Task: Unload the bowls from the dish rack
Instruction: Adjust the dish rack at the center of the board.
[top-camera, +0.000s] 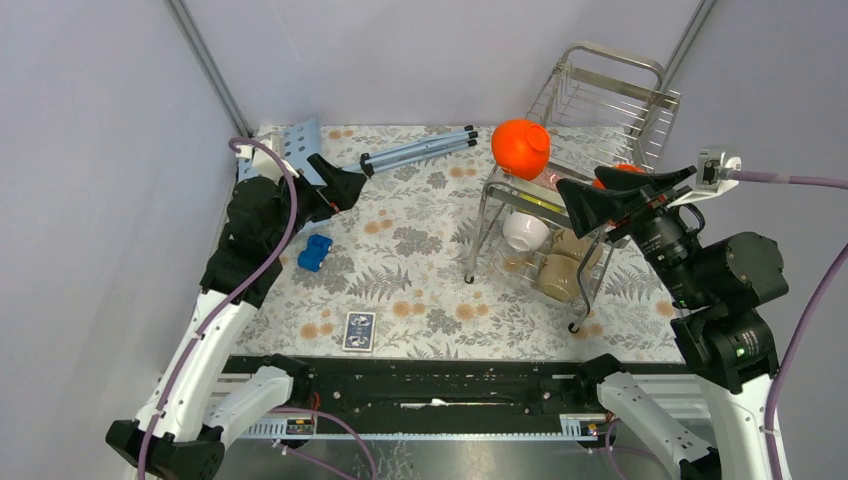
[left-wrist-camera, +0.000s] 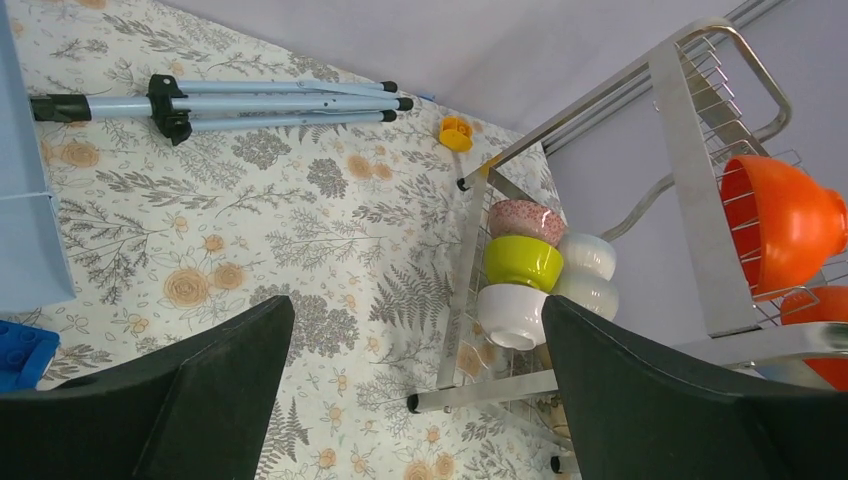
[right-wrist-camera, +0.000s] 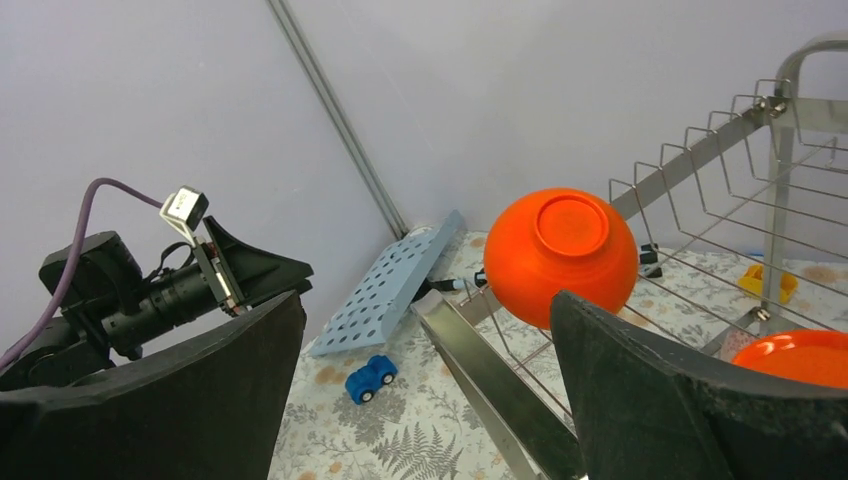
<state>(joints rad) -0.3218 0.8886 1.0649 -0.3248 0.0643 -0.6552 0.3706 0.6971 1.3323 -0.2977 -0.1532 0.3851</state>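
In the overhead view, the two-tier stainless-steel wire dish rack stands right of centre. A glossy round orange bowl sits upside down at the left end of its upper tier, and white and tan ceramic bowls sit below. My right gripper hovers over the rack's near side, just right of the orange bowl, jaws spread and empty. My left gripper at upper left is likewise released and well apart from the rack. In the left wrist view, the rack fills the right half of the frame beyond the spread fingers, with a lime-green bowl on edge between a white one and a pink-speckled one. In the right wrist view, the orange bowl sits at centre frame, beyond and between my fingertips, and a second orange bowl shows at lower right. I judge the dome too smooth to pinch: closing on it could squirt the bowl off the tier's end. A finger caught between rungs could also drag the light rack.
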